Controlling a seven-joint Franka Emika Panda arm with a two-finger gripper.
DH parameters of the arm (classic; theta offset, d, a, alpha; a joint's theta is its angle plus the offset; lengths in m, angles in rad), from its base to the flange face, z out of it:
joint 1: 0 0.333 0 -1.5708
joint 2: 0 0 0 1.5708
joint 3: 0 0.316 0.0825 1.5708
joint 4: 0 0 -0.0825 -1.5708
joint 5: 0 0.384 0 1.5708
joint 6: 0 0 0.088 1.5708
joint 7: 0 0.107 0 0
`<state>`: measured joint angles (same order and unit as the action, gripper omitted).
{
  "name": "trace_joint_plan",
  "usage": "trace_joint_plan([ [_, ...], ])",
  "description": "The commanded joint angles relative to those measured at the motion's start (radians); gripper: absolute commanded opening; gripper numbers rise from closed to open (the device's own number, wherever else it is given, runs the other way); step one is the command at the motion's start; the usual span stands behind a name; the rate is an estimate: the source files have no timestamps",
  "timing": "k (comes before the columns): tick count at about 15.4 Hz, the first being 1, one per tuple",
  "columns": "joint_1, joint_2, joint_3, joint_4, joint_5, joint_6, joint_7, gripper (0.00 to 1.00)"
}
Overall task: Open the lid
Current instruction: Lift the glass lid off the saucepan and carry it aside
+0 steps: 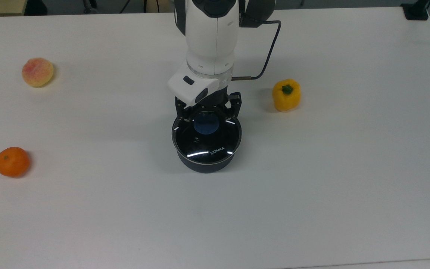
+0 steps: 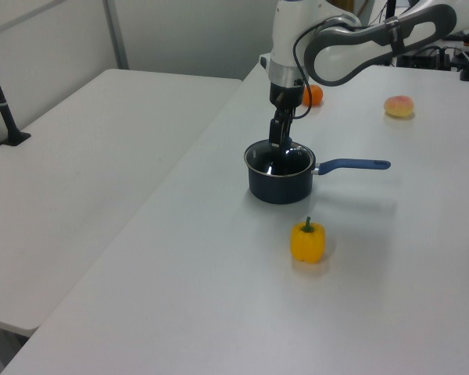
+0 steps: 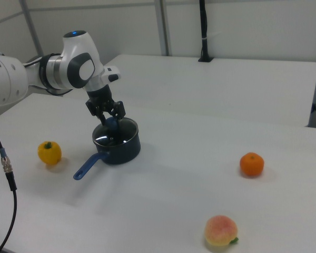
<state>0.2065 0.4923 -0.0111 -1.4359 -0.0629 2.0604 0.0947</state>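
Pepper [image 1: 286, 95], peach [image 1: 37, 72] and orange [image 1: 12, 161] lie well apart from the saucepan [image 2: 280, 183]. Its lid [image 1: 206, 139] sits closed under the gripper [image 1: 208, 116], whose spread fingers flank the blue knob [image 1: 206, 124], gripping nothing

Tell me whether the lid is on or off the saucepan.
On. The lid sits flat on the saucepan, rim to rim, with the open end effector straddling its blue knob.

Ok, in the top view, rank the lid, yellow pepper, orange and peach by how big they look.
1. lid, clearly the largest.
2. orange.
3. Peach and yellow pepper look about alike; no firm order between them, and the orange leads them only slightly.
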Motion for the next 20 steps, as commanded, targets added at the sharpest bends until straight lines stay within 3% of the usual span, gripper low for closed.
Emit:
trace_joint_plan([
  [1,0.005,-0.017,-0.001,-0.034,-0.008,0.029,0.01,0.25],
  [2,0.005,-0.017,0.0,-0.034,-0.009,0.029,0.008,0.12],
  [3,0.005,-0.018,0.0,-0.035,-0.011,0.029,0.007,0.08],
  [13,-0.012,-0.119,0.002,-0.04,-0.014,-0.042,0.007,0.08],
  [17,-0.039,-0.285,0.003,-0.148,-0.008,-0.095,-0.05,0.08],
  [20,-0.071,-0.392,0.002,-0.196,-0.003,-0.23,-0.149,0.08],
])
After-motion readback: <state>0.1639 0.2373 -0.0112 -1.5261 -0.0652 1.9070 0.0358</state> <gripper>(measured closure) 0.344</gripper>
